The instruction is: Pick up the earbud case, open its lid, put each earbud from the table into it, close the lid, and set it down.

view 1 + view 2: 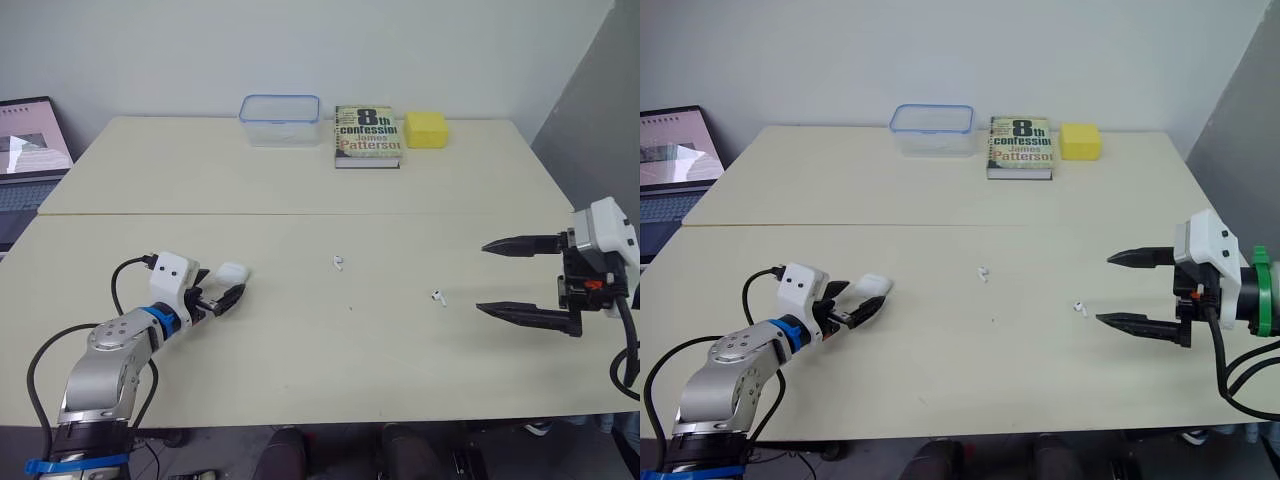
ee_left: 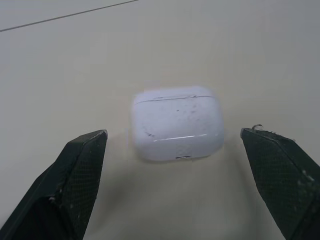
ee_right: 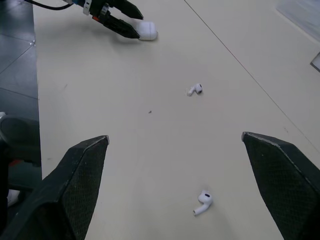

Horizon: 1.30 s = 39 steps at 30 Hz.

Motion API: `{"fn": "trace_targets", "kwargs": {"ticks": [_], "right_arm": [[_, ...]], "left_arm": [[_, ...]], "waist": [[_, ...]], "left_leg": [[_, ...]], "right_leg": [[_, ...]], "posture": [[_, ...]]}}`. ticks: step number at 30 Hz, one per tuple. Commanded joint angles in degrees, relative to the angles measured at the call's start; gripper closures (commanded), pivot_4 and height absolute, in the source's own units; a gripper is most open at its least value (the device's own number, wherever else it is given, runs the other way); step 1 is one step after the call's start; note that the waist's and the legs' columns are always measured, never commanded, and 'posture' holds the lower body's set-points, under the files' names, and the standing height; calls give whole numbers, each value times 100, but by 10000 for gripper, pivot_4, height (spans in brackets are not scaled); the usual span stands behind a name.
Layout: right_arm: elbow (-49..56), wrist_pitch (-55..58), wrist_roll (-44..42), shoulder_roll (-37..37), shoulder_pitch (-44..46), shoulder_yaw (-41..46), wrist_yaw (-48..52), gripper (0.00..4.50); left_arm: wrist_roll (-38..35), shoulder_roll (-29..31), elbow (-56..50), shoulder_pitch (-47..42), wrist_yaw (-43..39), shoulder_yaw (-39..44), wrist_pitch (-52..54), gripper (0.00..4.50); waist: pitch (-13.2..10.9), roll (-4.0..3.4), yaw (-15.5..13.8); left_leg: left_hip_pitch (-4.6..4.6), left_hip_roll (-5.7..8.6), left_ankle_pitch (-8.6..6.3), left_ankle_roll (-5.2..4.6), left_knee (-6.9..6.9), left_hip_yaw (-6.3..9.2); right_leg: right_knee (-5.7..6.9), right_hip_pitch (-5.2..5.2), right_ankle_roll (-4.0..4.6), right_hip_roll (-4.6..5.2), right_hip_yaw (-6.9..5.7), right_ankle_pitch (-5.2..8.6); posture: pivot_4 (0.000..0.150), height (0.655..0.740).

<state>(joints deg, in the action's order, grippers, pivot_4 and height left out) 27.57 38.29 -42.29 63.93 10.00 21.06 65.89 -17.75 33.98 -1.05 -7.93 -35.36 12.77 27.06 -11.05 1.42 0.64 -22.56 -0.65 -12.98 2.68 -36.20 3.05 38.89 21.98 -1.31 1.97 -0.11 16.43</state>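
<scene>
Across the wide cream tabletop [image 1: 300,340], nothing of the task's work shows as done yet, and we judge that we are at the very first step, the pick-up of the case.

Our left hand [image 2: 173,134] sits low over the near left part of the tabletop with its two black fingers spread apart and gripping nothing. Our right hand [image 1: 481,278] hovers at the far right side, its fingers also parted wide and empty, pointing inward toward the middle.

The small white rounded plastic earbud case [image 1: 231,271] lies flat on the tabletop with its lid closed. In the left wrist view it sits between the two fingers, clear of both, and a little ahead of their tips.

One tiny white earbud [image 1: 339,263] lies near the middle of the tabletop, well apart from the case. The other tiny white earbud [image 1: 438,296] lies just beyond the right hand's fingertips, on the case's side of them.

Next, we think the left hand should ease forward until its pads flank the case's sides, then close squarely and lift. The shell looks smooth and rounded, so an off-centre squeeze could let it slip out. We should also leave the lid seam free, so that the right hand can open it.
</scene>
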Motion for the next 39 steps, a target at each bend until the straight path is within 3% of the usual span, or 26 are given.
{"fn": "trace_targets", "kwargs": {"ticks": [1, 16, 27, 39], "right_arm": [[189, 65, -177, 10, 155, -2, -81, 332], [307, 189, -290, -152, 798, -635, -306, 332], [227, 114, -227, -180, 912, -755, -317, 332], [75, 44, -174, -218, 1007, -807, -229, 332]], "left_arm": [[-4, -24, 128, -138, 22, 26, -110, 0], [319, -257, 1155, -800, -3, -483, -252, 0], [201, -504, 1137, -815, 161, -370, 121, 0], [201, -910, 310, -589, 847, -365, 735, 0]], "waist": [[0, 0, -24], [9, -12, -73], [22, -33, -74], [22, -33, -70]], "left_leg": [[-3, 0, 0, 0, 0, -1], [-1, -1, 1, -1, -15, 8], [5, 1, 1, -2, -19, 11], [11, 2, 1, -1, -19, 13]], "right_leg": [[0, 3, 0, 0, 0, -1], [8, -3, -10, -2, -7, -3], [7, -14, -12, 1, -11, -2], [2, -23, -13, 1, -13, -2]], "posture": [[1500, 7400], [1500, 7400], [1500, 7400], [1500, 7400]]}}
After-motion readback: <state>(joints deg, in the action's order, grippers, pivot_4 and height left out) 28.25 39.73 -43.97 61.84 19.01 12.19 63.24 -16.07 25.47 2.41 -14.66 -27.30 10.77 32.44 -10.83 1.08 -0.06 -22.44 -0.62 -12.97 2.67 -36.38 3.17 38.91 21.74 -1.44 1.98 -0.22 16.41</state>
